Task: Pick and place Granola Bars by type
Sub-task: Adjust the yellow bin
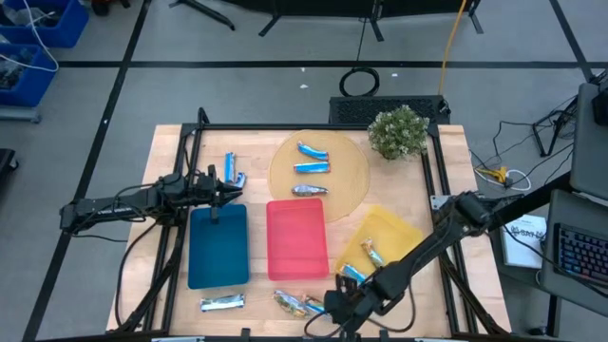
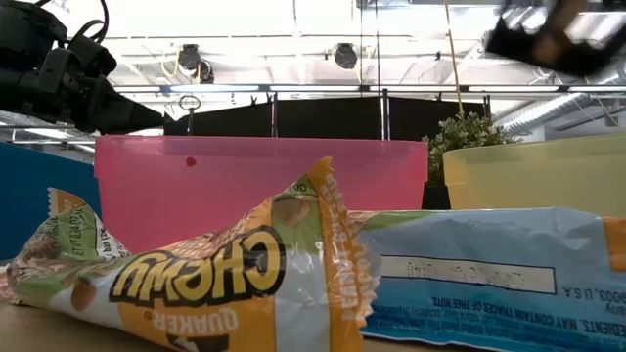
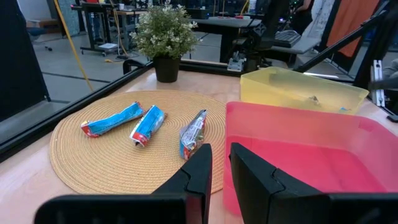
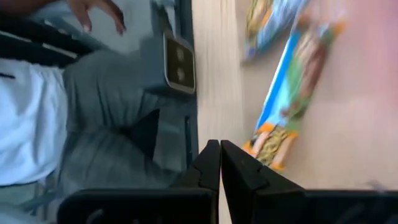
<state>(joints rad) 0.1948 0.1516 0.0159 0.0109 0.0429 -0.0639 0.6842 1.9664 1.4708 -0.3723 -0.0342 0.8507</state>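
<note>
Three granola bars (image 1: 311, 167) lie on the round woven mat (image 1: 350, 180); they also show in the left wrist view (image 3: 148, 124). Two blue bars (image 1: 231, 169) lie far of the blue tray (image 1: 218, 252). A silver-blue bar (image 1: 221, 302) and a brown-gold bar with others (image 1: 294, 304) lie by the near edge; the latter fill the low view (image 2: 196, 279). One bar (image 1: 370, 253) lies in the yellow tray (image 1: 399, 228), another (image 1: 353, 274) at its near corner. My left gripper (image 3: 221, 165) hovers over the blue tray's far edge, empty, its fingers a narrow gap apart. My right gripper (image 4: 220, 158) is shut and empty near the front edge.
A red tray (image 1: 297, 242) lies between the blue and yellow trays. A potted plant (image 1: 398, 131) stands at the far right. A black frame (image 1: 432, 161) runs around the table. A person (image 4: 93, 124) stands just beyond the near edge, by my right gripper.
</note>
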